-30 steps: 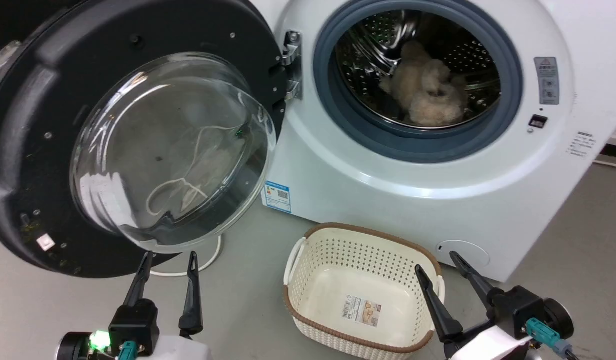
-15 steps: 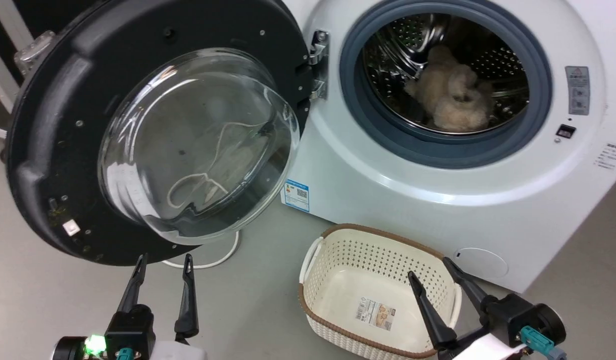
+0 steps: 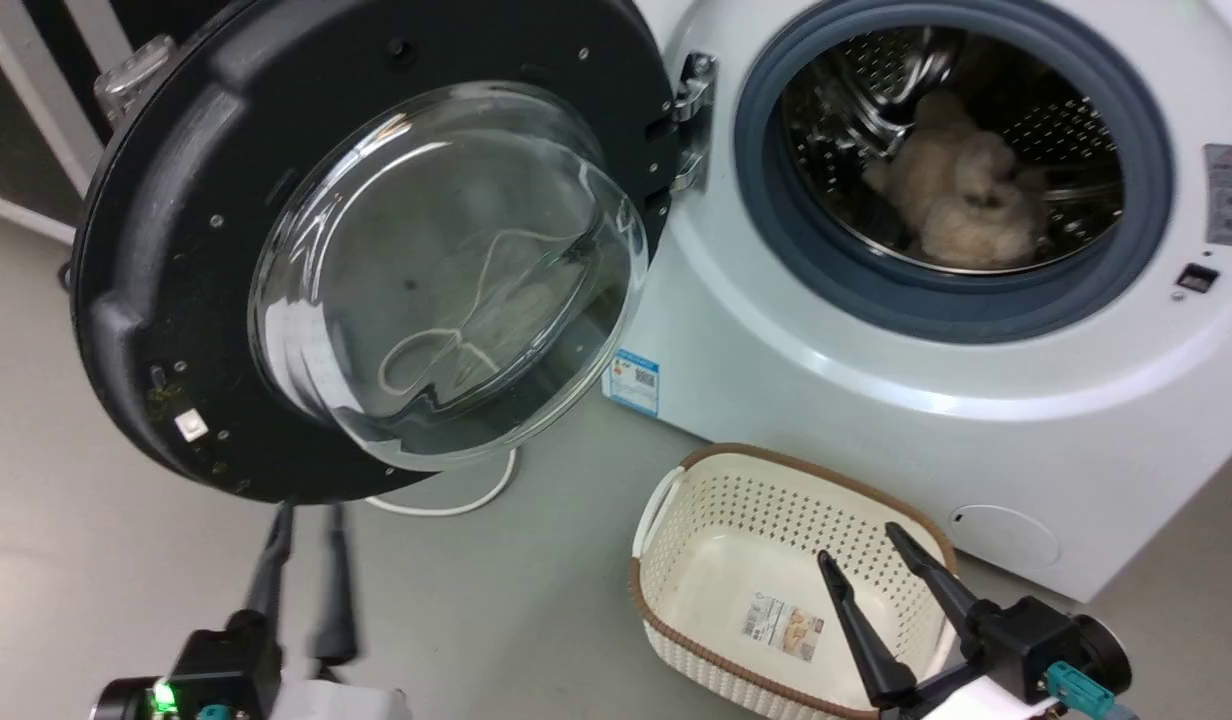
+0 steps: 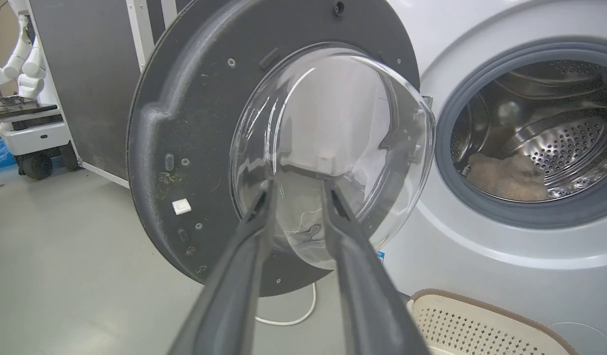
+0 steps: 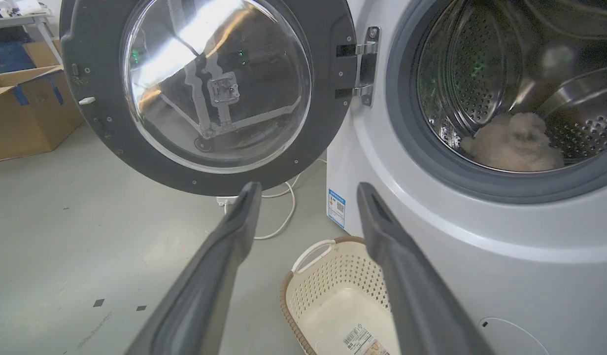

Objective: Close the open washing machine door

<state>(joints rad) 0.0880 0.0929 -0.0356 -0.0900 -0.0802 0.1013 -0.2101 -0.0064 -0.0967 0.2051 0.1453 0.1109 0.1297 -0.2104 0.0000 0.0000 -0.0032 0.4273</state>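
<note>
Left gripper (image 3: 307, 518), parted and empty, hovers by the door (image 3: 166, 250): I'd get behind its free rim and push steadily toward the washer (image 3: 826, 390).

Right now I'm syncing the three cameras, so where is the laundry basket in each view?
Head view: the laundry basket lower centre-right, before the washing machine.
Left wrist view: bottom right corner, cut off.
Right wrist view: bottom centre, framed by the right tool.
Shared landmark: the beige fluffy bundle in the drum, above the basket.
</note>
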